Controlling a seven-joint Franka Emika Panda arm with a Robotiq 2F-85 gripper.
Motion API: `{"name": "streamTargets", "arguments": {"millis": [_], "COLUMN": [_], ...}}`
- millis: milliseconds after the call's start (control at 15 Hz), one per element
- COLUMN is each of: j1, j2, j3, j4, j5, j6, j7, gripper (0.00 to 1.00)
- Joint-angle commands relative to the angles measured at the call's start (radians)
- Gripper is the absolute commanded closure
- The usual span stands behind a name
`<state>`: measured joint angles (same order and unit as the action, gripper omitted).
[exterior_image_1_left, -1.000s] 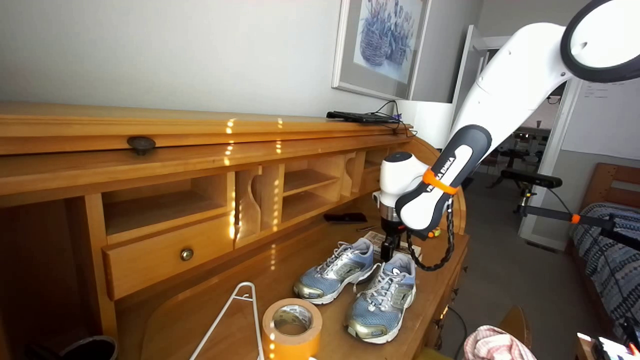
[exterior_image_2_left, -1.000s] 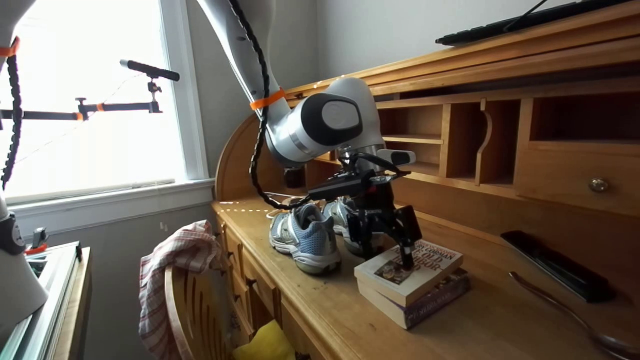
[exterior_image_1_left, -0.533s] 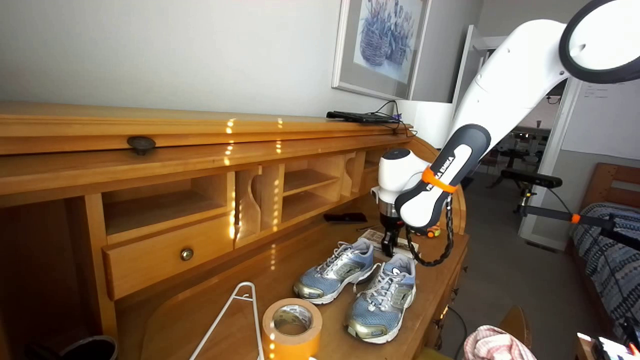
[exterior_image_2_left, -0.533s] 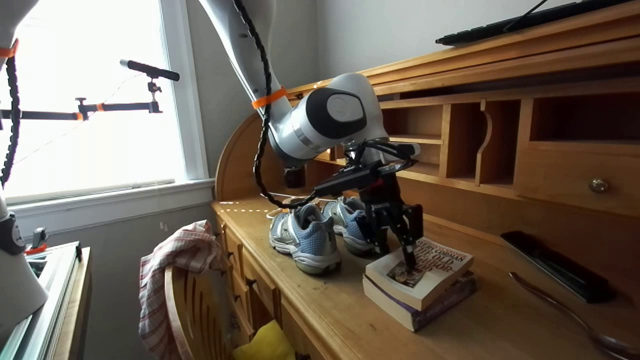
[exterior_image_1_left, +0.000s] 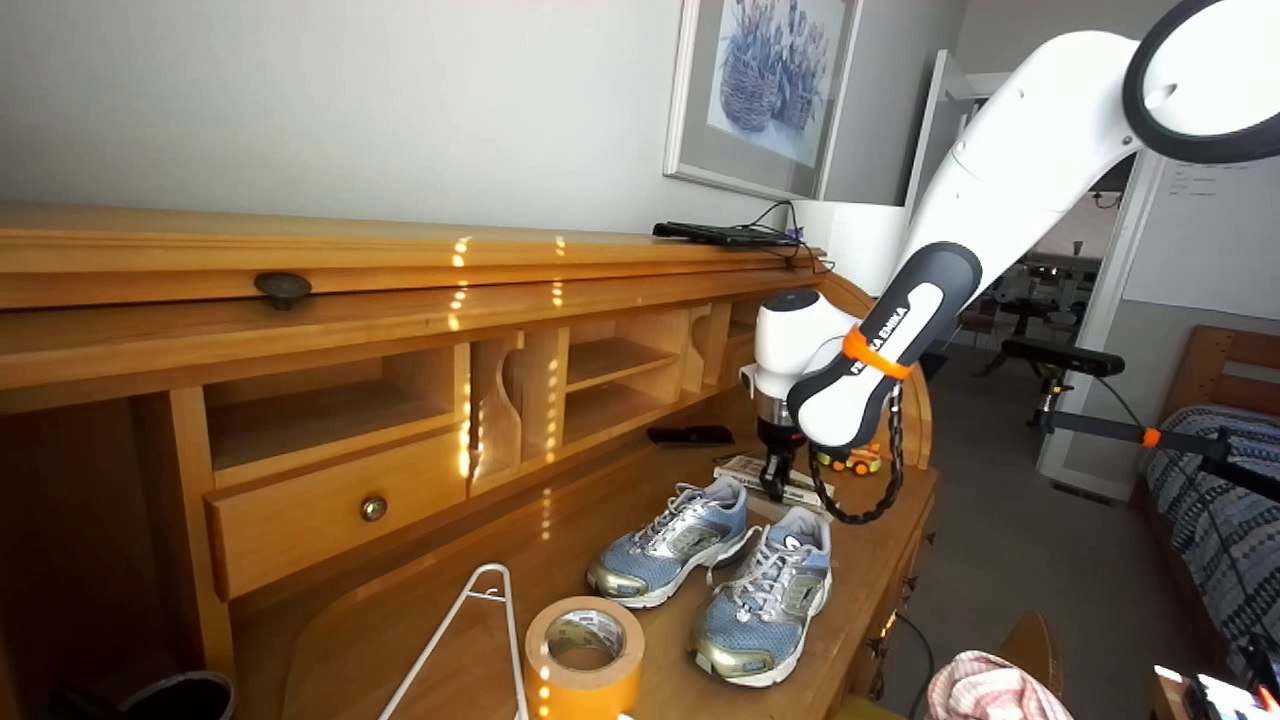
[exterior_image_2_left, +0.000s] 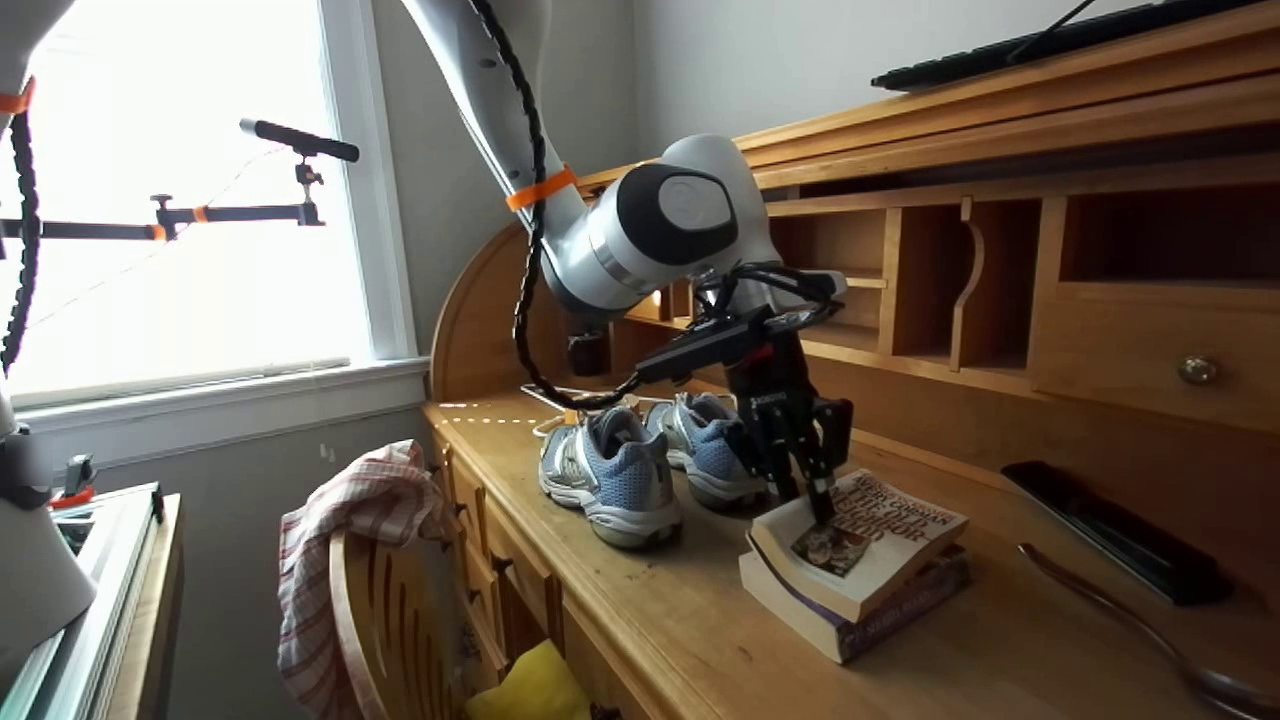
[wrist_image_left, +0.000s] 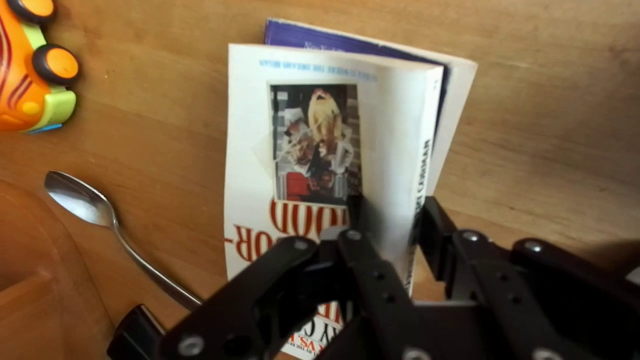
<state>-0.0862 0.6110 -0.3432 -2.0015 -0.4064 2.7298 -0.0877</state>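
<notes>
Grey wall (exterior_image_1_left: 350, 110) rises behind a wooden desk (exterior_image_2_left: 690, 630), where the top book (wrist_image_left: 320, 150) lies slightly askew on the bottom book (exterior_image_2_left: 900, 612). Shoes (exterior_image_2_left: 630, 480) stand near them; in the wrist view a toy (wrist_image_left: 22, 85) and a spoon (wrist_image_left: 80, 197) lie apart from both books. My pincer (wrist_image_left: 392, 212) stands narrow across the spine edge, one fingertip on the cover and the other at the spine, the cover bowed between them: I judge that edge pinched. I'd expect a light, floppy paperback with a slick cover. Its spine is the stiffest part, so a deep, square hold there suits it; too hard a squeeze could crease the cover.
</notes>
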Motion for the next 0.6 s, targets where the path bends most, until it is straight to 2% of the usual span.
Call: {"name": "streamTargets", "arguments": {"millis": [0,67,200,267,333,400,533], "j1": [0.002,0.002,0.001,0.001,0.001,0.001,0.000], "j2": [0.020,0.021,0.026,0.028,0.029,0.030,0.027], "j3": [-0.007,-0.007,-0.007,-0.007,-0.007,-0.007,-0.006], "j4": [0.002,0.002,0.003,0.004,0.003,0.003,0.001], "j5": [-0.022,-0.022,-0.020,-0.020,-0.020,-0.019,-0.018], "j6": [0.025,0.024,0.024,0.023,0.024,0.025,0.027], "j7": [0.026,0.025,0.025,0.024,0.024,0.024,0.023], "gripper": [0.54,0.43,0.38,0.43,0.64,0.66,0.81]}}
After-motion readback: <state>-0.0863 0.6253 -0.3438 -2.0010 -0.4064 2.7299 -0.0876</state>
